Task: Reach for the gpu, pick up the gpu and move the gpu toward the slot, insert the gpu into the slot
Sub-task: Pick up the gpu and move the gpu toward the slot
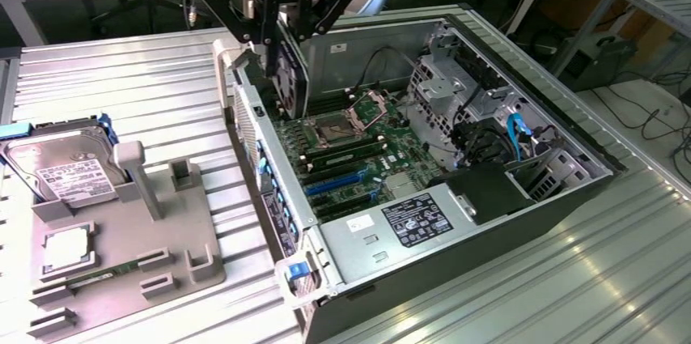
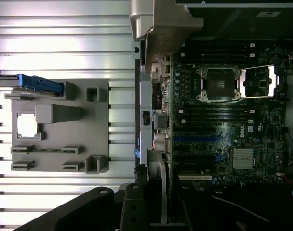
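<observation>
While the fingers [image 1: 315, 22] clench its upper edge, the gpu [image 1: 290, 73] hangs edge-on over the open computer case [image 1: 564, 111].

Place: probably a robotics lab
Signs: ribbed metal surface [image 1: 129, 77], open computer case [image 1: 348, 51], grey parts holder [image 1: 162, 231], floor cables [image 1: 648, 117]

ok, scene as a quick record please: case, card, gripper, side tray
case: open grey metal computer tower lying on its side, green motherboard exposed
gpu: flat dark rectangular card, upright, edge-on, above the case's wall at exterior view's left
gripper: black two-finger claw, shut on gpu
slots: blue, on motherboard, gpu not yet inserted
tray: grey moulded fixture at exterior view's left of case
on tray: silver boxy hard drive with white label; thin green memory stick
</observation>
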Controlling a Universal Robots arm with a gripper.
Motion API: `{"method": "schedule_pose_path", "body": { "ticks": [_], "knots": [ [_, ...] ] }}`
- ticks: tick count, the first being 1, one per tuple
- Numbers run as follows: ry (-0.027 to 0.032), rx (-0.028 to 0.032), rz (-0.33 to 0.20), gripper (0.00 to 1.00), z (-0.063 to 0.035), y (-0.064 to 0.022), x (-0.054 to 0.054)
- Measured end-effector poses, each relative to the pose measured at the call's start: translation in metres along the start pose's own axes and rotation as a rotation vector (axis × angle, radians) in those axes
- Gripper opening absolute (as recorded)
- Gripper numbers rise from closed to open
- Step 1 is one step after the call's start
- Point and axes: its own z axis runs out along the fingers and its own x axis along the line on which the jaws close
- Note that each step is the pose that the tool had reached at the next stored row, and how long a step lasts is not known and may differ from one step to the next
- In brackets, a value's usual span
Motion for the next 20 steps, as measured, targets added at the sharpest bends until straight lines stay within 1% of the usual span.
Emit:
{"method": "schedule_pose_path", "body": {
  "ticks": [20],
  "knots": [
    [-0.0001, 0.0, 0.0, 0.28, 0.0002, 0.0, -0.0082]
  ]
}}
